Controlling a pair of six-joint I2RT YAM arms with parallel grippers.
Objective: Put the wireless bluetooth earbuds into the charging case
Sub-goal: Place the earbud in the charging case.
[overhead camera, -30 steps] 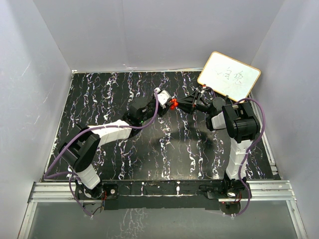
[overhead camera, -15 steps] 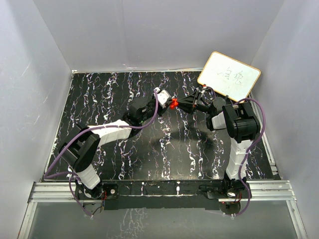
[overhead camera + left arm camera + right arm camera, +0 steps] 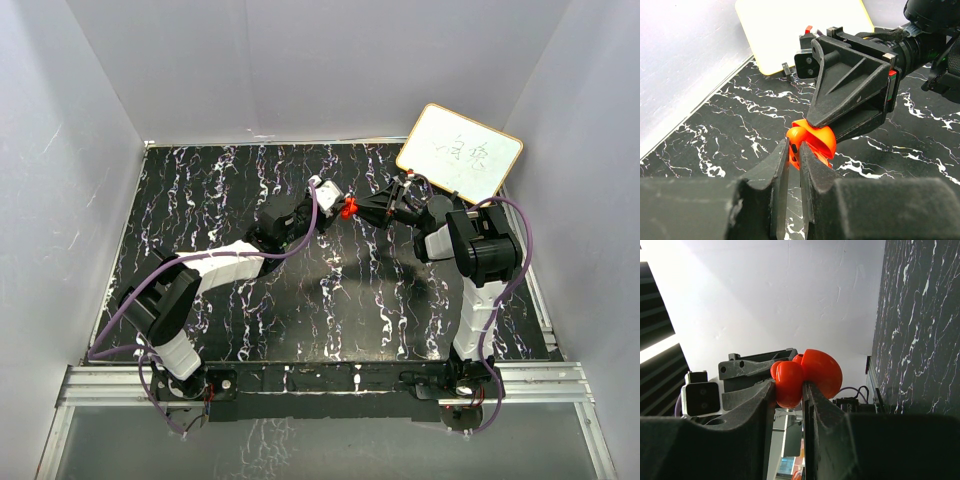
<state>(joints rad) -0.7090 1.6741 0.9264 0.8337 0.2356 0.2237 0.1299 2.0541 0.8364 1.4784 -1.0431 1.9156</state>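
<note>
**Two grippers meet over the case, left of the whiteboard**

A black marbled table (image 3: 230,300) fills the view, with a whiteboard (image 3: 460,152) propped at its far right corner. Both arms reach to one spot just left of and below the whiteboard, raised off the table.

Your right gripper (image 3: 803,390) is clamped on the red case (image 3: 817,140), which looks hinged open in two rounded lobes. Your left gripper (image 3: 338,206) faces it tip to tip, on the side away from the whiteboard. Its fingers are pinched nearly together on a tiny red piece, seemingly an earbud (image 3: 794,148), which touches the case's rim. The other earbud cannot be made out.

You appear to be mid-insertion of this earbud. Next, line it up with its socket, press gently toward the whiteboard, and release only once it seats. Keep the right grip steady.
</note>
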